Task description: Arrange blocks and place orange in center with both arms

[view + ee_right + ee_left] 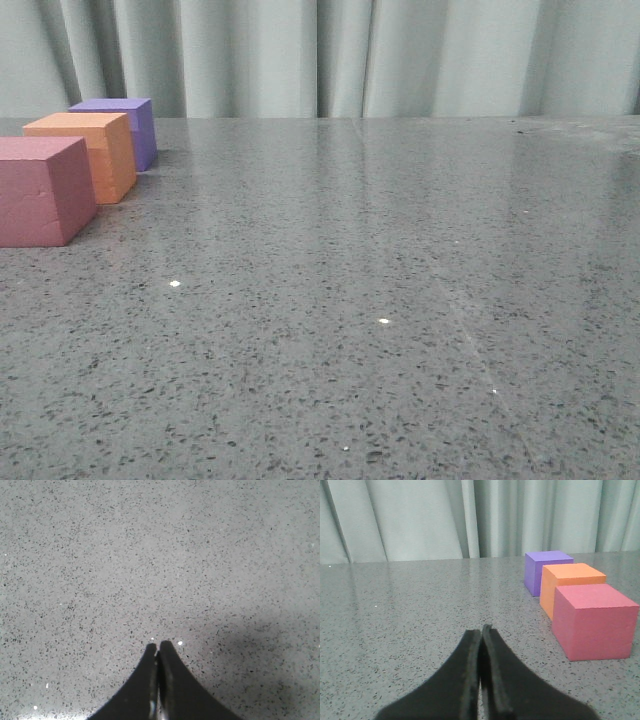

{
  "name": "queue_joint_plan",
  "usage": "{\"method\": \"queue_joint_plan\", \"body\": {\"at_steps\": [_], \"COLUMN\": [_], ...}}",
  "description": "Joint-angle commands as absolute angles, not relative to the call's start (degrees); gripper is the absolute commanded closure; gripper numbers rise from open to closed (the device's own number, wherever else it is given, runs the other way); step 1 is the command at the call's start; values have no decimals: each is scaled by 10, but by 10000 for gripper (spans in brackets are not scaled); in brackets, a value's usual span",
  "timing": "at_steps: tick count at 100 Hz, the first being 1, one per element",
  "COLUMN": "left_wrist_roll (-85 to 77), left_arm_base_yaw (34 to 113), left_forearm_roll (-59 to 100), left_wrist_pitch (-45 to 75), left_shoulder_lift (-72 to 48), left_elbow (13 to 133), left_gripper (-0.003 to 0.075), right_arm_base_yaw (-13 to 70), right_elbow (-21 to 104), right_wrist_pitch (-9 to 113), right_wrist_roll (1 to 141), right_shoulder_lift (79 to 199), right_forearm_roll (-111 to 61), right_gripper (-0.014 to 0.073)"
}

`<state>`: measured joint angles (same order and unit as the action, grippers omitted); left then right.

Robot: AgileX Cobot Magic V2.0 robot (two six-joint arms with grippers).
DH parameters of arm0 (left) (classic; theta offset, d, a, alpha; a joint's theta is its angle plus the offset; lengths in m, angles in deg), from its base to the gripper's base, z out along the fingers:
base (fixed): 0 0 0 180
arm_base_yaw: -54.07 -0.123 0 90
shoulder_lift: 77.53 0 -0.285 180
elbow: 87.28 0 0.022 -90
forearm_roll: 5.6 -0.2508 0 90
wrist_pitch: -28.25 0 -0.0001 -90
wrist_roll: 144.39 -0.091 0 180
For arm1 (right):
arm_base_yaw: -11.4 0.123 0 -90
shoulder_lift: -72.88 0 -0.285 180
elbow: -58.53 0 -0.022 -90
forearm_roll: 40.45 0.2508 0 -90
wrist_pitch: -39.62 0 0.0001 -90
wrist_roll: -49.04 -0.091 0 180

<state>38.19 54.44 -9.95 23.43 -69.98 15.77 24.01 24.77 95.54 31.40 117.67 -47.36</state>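
Three blocks stand in a row at the table's far left in the front view: a pink-red cube nearest, the orange cube in the middle, a purple cube farthest. The left wrist view shows the same row, pink-red, orange, purple. My left gripper is shut and empty, low over the table, apart from the blocks. My right gripper is shut on nothing, pointing down at bare table. Neither gripper shows in the front view.
The grey speckled table stretches to the right of the blocks. A pale pleated curtain hangs behind the table's far edge.
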Motion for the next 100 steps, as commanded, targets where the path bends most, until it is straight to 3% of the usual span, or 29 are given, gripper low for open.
{"method": "queue_joint_plan", "body": {"at_steps": [1, 76, 100], "left_wrist_roll": [388, 388, 388], "left_arm_base_yaw": [550, 550, 550], "left_forearm_roll": [-95, -95, -95], "left_wrist_pitch": [279, 283, 283], "left_shoulder_lift": [-718, -718, -718], "left_elbow": [127, 127, 127], "left_gripper": [739, 739, 739], "right_arm_base_yaw": [237, 237, 237], "right_elbow": [261, 261, 247], "right_wrist_pitch": [927, 927, 900], "right_wrist_roll": [319, 319, 320], "right_shoulder_lift": [1176, 1176, 1111], "right_forearm_roll": [-479, -479, -483], "right_gripper": [662, 662, 662]}}
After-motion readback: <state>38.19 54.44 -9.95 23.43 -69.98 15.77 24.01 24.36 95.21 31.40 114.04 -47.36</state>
